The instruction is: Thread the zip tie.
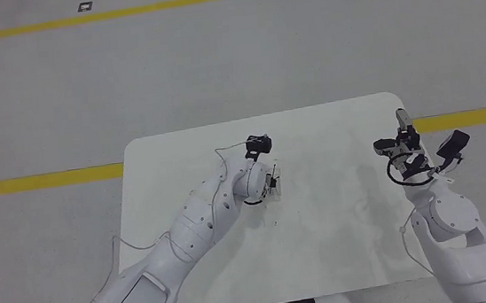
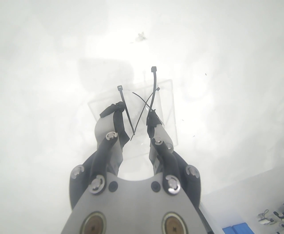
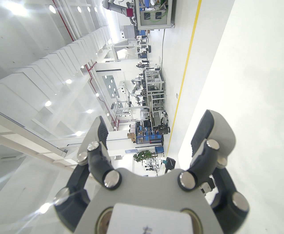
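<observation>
Left gripper (image 2: 135, 110) pointing downward, fingers standing apart, right gripper (image 3: 155, 130) pointing forward, lying rolled sideways, fingers gaping wide.

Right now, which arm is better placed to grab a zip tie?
Left, probably. The left claw is open directly over the black zip ties in the clear tray; the right claw, open and empty, sits at the edge of the table, pointing out at the room.

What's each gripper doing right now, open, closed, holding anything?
Left gripper: open, jaws apart at the zip ties in the clear tray, holding nothing.
Right gripper: open, holding nothing.
</observation>
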Action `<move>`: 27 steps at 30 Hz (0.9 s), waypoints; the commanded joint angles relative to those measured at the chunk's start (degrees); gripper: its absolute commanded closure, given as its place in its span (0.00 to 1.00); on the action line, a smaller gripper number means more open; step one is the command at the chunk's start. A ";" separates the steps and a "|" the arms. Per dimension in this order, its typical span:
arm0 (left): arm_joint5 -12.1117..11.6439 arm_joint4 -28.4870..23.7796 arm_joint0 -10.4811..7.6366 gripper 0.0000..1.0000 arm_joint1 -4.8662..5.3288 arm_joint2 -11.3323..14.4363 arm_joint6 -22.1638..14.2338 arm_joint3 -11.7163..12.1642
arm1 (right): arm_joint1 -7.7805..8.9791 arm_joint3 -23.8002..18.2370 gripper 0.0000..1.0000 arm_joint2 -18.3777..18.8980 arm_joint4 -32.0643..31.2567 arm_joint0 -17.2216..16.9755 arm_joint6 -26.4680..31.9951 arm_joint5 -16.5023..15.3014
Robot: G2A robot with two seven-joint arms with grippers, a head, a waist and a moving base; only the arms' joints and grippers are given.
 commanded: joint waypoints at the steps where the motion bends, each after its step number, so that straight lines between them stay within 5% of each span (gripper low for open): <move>1: 0.31 0.19 0.12 0.75 0.01 0.10 0.13 -0.17 | 0.00 0.00 0.00 0.00 0.00 0.00 0.00 0.00; 15: 1.00 3.55 2.64 0.78 0.56 -2.01 -1.04 -3.73 | 0.00 0.00 0.00 0.00 0.00 0.00 0.00 0.00; 27: 1.00 4.69 3.03 0.82 -0.26 -2.94 -1.18 -2.62 | 0.00 0.00 0.00 0.00 0.00 0.00 0.00 0.00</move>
